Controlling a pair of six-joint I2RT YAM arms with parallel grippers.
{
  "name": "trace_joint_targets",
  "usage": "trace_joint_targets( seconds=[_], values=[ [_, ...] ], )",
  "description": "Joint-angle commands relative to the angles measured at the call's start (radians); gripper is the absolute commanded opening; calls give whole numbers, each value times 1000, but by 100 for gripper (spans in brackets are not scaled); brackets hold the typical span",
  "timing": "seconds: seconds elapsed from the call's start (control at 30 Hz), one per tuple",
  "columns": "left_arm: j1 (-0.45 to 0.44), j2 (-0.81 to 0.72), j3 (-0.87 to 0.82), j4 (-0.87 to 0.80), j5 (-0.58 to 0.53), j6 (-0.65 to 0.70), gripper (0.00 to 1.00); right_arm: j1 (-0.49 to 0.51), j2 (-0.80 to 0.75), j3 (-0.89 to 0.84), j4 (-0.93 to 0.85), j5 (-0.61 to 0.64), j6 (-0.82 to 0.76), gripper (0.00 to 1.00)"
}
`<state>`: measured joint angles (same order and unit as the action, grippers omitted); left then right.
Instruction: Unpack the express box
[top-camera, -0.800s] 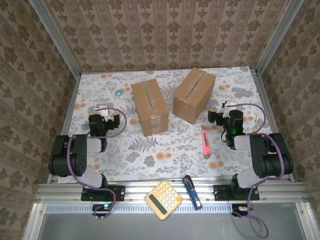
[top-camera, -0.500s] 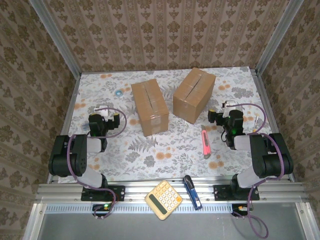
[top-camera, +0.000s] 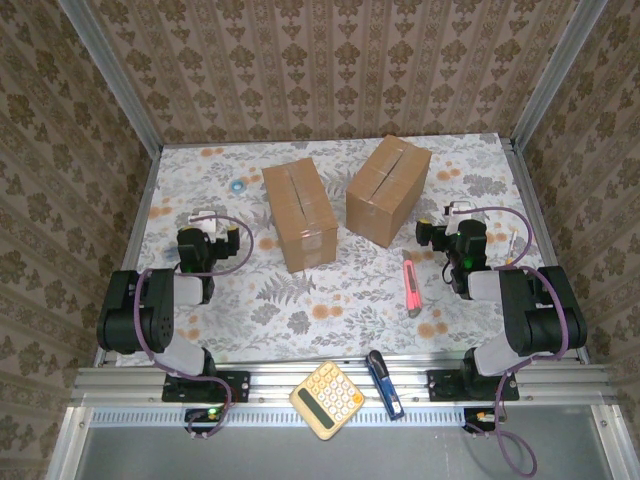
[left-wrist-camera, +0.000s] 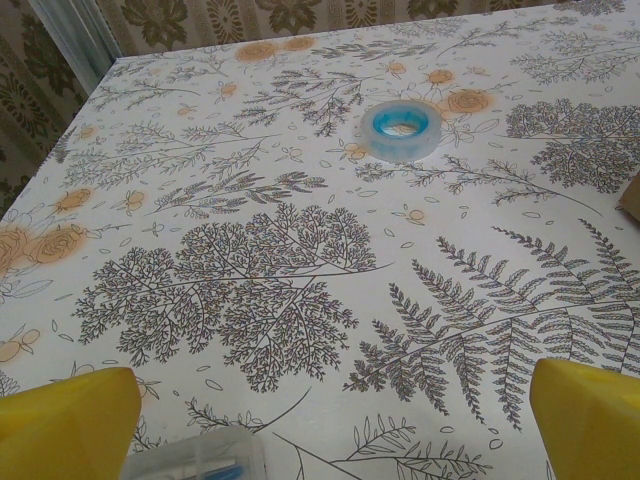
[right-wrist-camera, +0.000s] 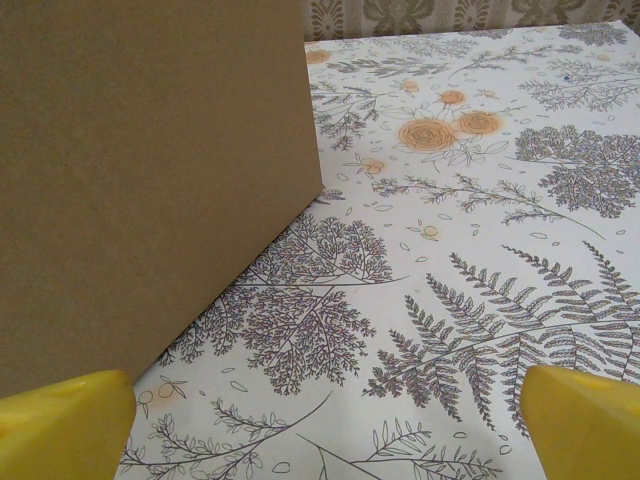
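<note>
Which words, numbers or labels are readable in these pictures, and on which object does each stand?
None can be read.
On the yellow calculator, key marks are too small.
On the left brown cardboard box and the right brown cardboard box, no print shows.

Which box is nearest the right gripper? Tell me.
The right box, the one turned askew. It sits just ahead of the right gripper; the left box stands farther away.

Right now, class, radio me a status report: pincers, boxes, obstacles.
Pincers: left pincer open, right pincer open, both empty. Boxes: left box and right box shut. Nearby: pink cutter on table by right pincer, tape roll ahead of left pincer.
</note>
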<state>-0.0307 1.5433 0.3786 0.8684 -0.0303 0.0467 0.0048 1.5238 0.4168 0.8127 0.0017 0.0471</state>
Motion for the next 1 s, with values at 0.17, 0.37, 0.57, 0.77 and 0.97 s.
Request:
trace_joint_targets(
  seconds=[0.17, 0.37, 0.57, 0.77, 0.97],
  values=[
    [9, 8, 20, 32, 0, 16, 100, 7, 6, -8, 40, 32, -22, 100],
    [12, 9, 20, 30, 4, 15, 100, 6, 6, -9, 39, 29, -20, 100],
    [12, 9, 22, 29, 6, 13, 100, -2, 10, -4, 31, 16, -15, 100],
    [-12, -119, 28, -83, -102, 8, 100, -7, -137, 59, -208, 43, 3, 100],
    [-57, -424, 364, -829, -334, -176, 100, 3, -386, 367, -882, 148, 170, 100]
  ],
)
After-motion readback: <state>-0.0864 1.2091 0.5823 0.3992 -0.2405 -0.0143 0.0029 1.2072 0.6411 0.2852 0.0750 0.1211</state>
